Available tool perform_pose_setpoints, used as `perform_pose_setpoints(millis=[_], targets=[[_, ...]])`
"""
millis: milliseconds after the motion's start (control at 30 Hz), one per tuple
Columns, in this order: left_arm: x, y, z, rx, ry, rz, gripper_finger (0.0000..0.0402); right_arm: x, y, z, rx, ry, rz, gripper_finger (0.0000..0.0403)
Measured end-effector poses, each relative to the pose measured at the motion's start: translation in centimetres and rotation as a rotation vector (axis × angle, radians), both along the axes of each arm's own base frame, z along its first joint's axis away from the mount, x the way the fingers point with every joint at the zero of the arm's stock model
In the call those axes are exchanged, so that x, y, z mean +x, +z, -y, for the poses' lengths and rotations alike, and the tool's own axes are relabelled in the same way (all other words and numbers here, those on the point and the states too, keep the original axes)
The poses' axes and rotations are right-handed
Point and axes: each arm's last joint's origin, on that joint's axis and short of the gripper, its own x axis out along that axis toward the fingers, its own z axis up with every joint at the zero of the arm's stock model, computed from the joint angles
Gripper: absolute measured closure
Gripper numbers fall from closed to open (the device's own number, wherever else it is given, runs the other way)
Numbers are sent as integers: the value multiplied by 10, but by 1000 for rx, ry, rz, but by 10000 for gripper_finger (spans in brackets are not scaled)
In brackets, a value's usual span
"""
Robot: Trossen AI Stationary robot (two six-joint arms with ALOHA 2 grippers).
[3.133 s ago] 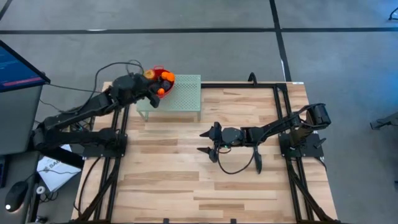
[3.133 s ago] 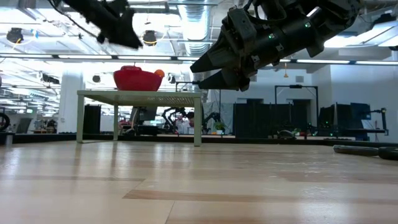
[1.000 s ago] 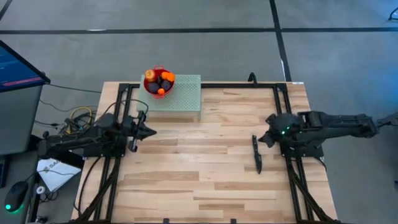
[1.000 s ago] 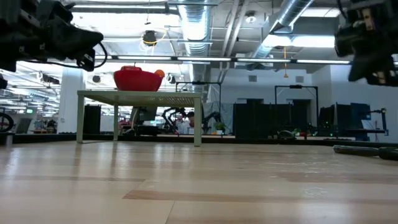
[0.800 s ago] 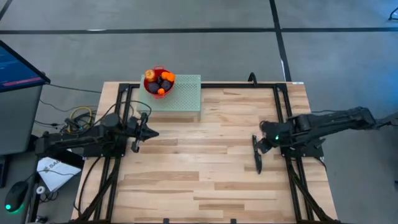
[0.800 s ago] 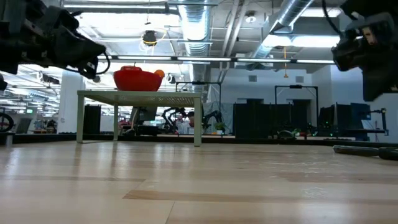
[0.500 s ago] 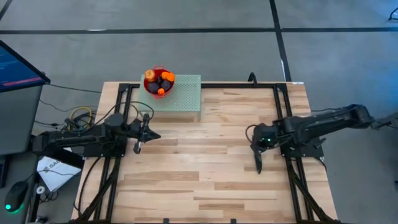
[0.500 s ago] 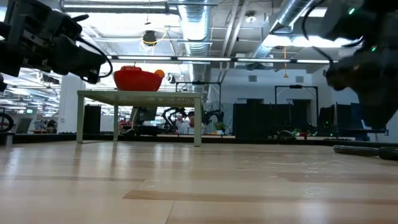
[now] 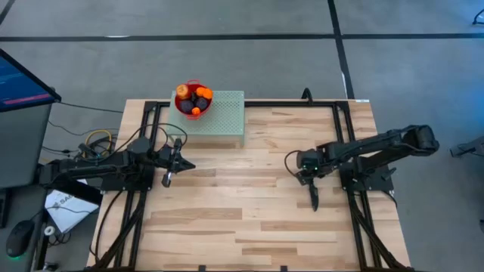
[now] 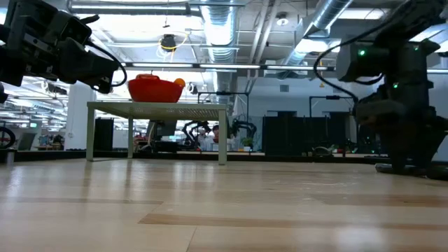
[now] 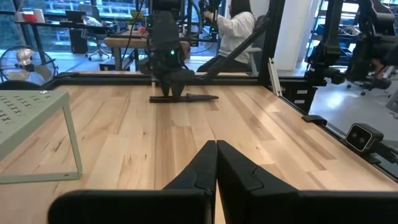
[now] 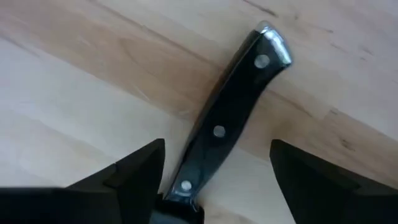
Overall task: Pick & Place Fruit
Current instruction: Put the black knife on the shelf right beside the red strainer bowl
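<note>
The fruit, dark purple balls, smaller orange ones and a red-yellow one, lies piled in a red bowl on a green perforated stand at the table's far left; the bowl also shows in the low view. My left gripper is shut and empty, above the table near the stand, its fingers together in the left wrist view. My right gripper points down, open, over the handle of a slim black knife. Its fingers stand on either side of the handle without touching it.
The knife lies flat on the wooden table at the right, its blade toward the near edge. Black frame rails run along the table's left and right sides. A monitor stands off the table's left. People sit in the room beyond.
My right gripper has gone toward the table's right edge and down, tipping from level to pointing down, and now hangs over the knife's handle end. My left gripper has moved toward the table's near edge. The bowl, the fruit and the knife have not moved.
</note>
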Motion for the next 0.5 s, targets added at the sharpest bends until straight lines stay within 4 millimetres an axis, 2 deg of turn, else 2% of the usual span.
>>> perform_pose_setpoints(millis=[167, 367, 400, 500], targets=[[0, 0, 0, 0, 0, 1, 400, 4, -11, -2, -5, 18, -74, 174], [0, 0, 0, 1, 1, 5, 400, 5, -13, -4, -7, 27, -83, 309], [0, 0, 0, 1, 1, 5, 400, 5, -12, -4, -7, 25, -75, 323], [0, 0, 0, 0, 1, 5, 400, 3, -9, -4, -5, 25, -45, 319]])
